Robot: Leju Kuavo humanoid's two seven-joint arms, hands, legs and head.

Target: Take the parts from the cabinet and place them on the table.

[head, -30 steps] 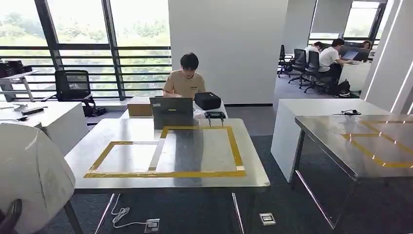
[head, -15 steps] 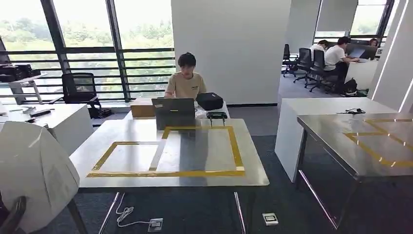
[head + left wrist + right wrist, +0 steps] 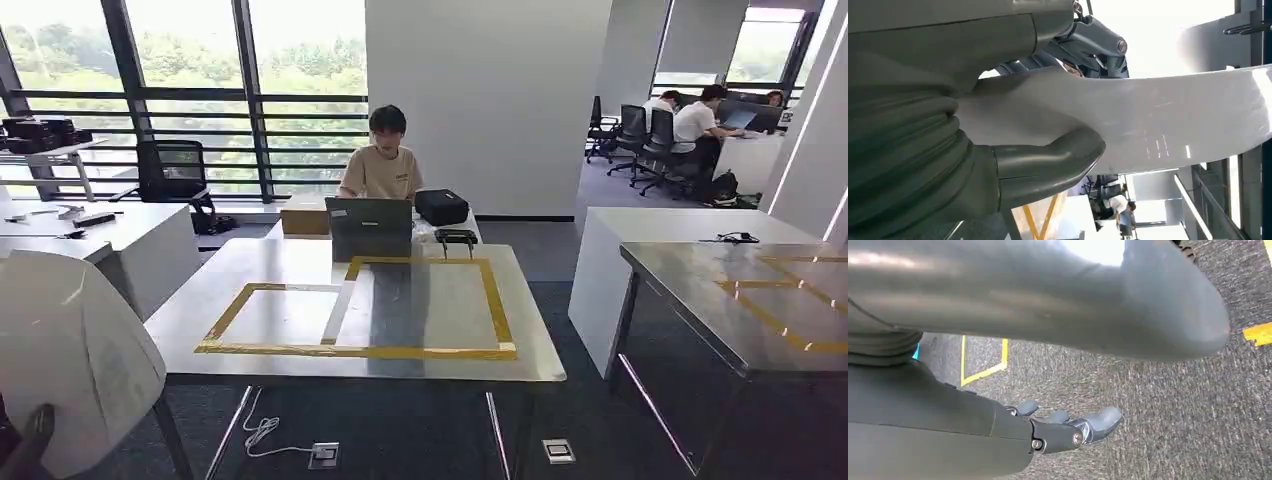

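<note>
I see an office with tall windows and grey carpet. Ahead stands the bench, marked with yellow tape. My left robot hand grips the white part; my right robot hand hangs open.

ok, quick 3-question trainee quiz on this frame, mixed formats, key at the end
1. True or false: the left hand grips a white curved part.
2. What lies under the hanging right hand? A) tabletop B) grey carpet C) cabinet shelf
3. Fill in: the table ahead carries rectangles of ____ tape.

Key: 1 true; 2 B; 3 yellow.
</note>
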